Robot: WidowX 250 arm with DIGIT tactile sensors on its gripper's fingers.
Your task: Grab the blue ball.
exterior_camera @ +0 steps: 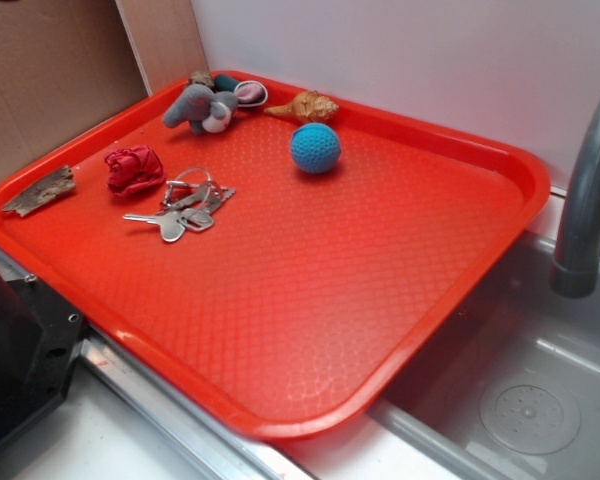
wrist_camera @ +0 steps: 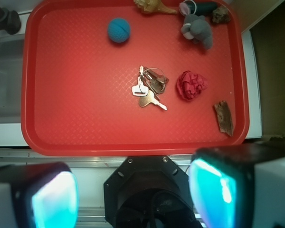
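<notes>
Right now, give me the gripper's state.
Gripper: open, fingers spread wide, holding nothing. It sits off the red tray, far from the blue ball.

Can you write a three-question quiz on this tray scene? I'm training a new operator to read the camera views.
1. True or false: the tool is gripping the blue ball.
2. What lies nearest the ball: A) seashell, B) keys, C) bark piece?
3. Fill in: every item rests on a red ____.

Key: 1 false, its fingers stand apart, empty, short of the tray; 2 A; 3 tray.
</notes>
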